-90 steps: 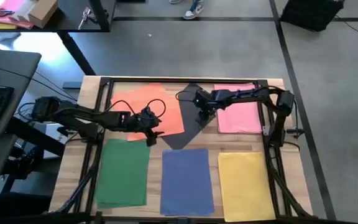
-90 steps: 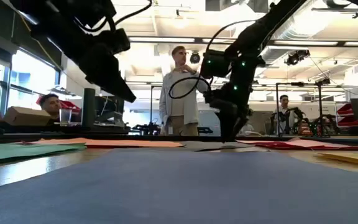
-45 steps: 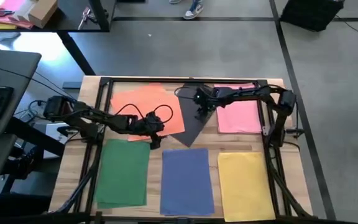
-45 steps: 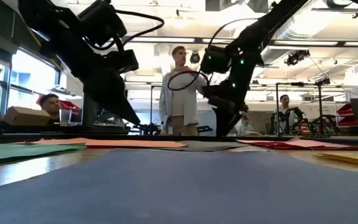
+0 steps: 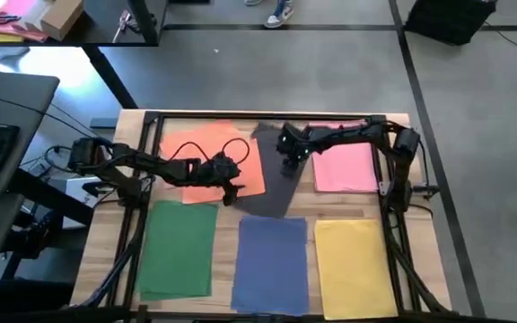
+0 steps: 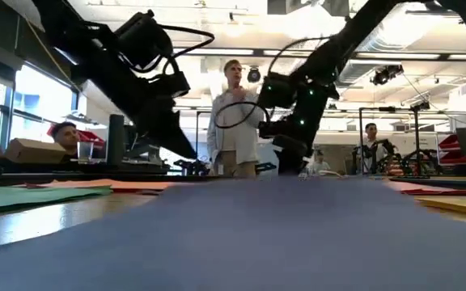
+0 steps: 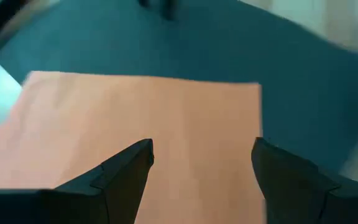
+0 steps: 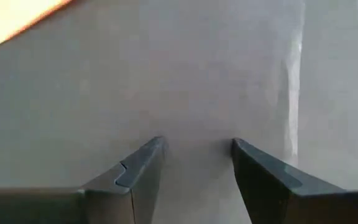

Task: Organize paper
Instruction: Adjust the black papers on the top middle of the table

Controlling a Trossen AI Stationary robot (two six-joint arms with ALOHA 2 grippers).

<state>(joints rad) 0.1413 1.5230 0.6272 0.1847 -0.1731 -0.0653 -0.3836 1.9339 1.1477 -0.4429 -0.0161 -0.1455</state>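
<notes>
1. High view: six sheets of paper lie flat on the wooden table (image 5: 106, 224). Along the near edge sit the green sheet (image 5: 179, 249) toward the left corner, the blue sheet (image 5: 272, 263) in the middle and the yellow sheet (image 5: 355, 266) toward the right corner. Along the far edge lie the orange sheet (image 5: 200, 148) on the left and the pink sheet (image 5: 344, 166) on the right. The dark grey sheet (image 5: 272, 175) lies tilted between them, its lower end touching the blue sheet. The left gripper (image 5: 230, 190) is at the orange sheet's near right corner. The right gripper (image 5: 287, 164) is over the grey sheet.

2. Low view: the blue sheet fills the foreground, with green at the left and yellow at the right. Both dark arms reach down toward the middle. A standing person (image 6: 235, 121) shows in the room behind.

3. Left wrist view: the left gripper's fingers (image 7: 129, 174) are spread apart over the orange sheet, holding nothing.

4. Right wrist view: the right gripper's fingers (image 8: 145, 168) stand apart with a gap between them, above a plain grey surface.
</notes>
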